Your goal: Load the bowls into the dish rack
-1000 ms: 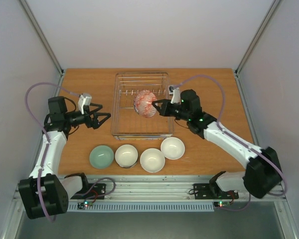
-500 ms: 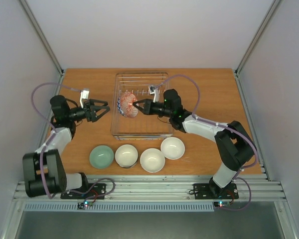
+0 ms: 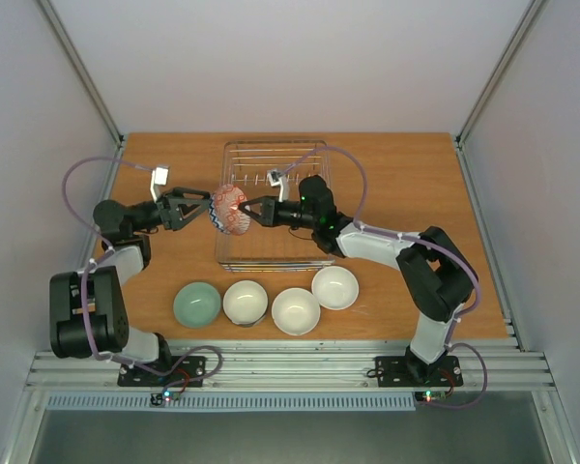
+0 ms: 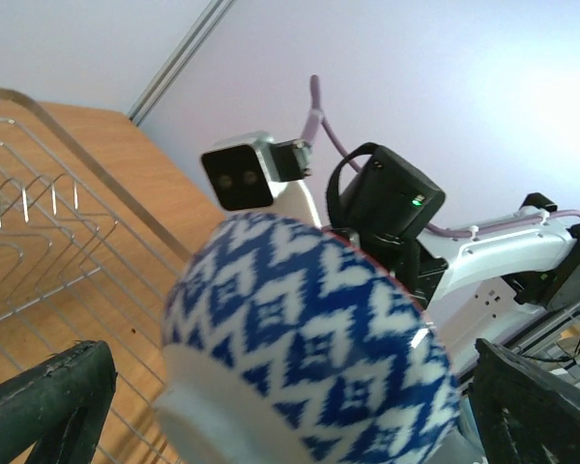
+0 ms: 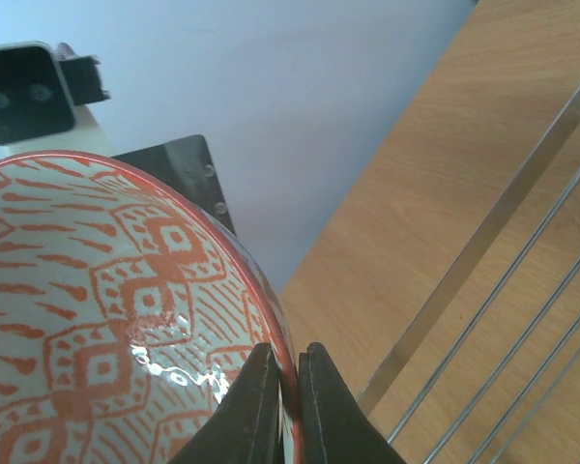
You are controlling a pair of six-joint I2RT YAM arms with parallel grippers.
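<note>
As the scene is read from the arm bases outward, four bowls are met first on the surface [image 3: 406,174], standing mouth up in a loose row: a pale green bowl [image 3: 196,304], a white bowl [image 3: 245,302], a second white bowl [image 3: 296,310] and a third white bowl [image 3: 335,287]. Further in, the patterned bowl [image 3: 229,210] is held in the air on its side over the left wall of the dish rack [image 3: 275,261]; it is red-patterned inside and blue-patterned outside. It is pinched by the right claw [image 3: 253,211], which is closed on the thin rim with one finger inside and one outside. The left claw [image 3: 206,209] is spread wide, and the foot side of the bowl lies between its fingers [image 4: 48,396]. It is not touched by them: their tips are seen clear of it at the left and right of the left wrist view. The bowl is judged to be glazed ceramic: stiff, rather light, slippery under the pads and easily chipped against wire. A hold on the rim alone may let it swing, so a second hold across the wall, near the foot, would be advised. Beyond it, the upright tines of the rack are partly covered by the bowl and the right arm, and the outsides of the four near bowls are not shown from above.
</note>
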